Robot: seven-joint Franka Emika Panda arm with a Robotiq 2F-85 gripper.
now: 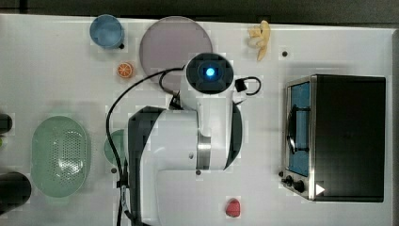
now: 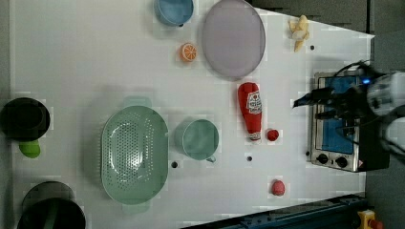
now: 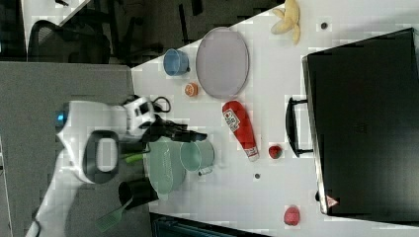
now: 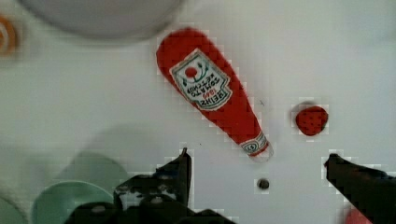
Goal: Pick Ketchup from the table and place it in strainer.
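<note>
The ketchup bottle lies flat on the white table, between the grey plate and a small strawberry, with the green mug separating it from the strainer. I hang above it, my gripper pointing down, fingers spread wide, holding nothing.

The white table carries the Ketchup, lying flat on its side. Taking the Ketchup as landmark in the left view: 1 purple plate sits just above it, an orange slice up-left, a green mug just left, the strainer beyond, a strawberry by its cap, a toaster oven right.
</note>
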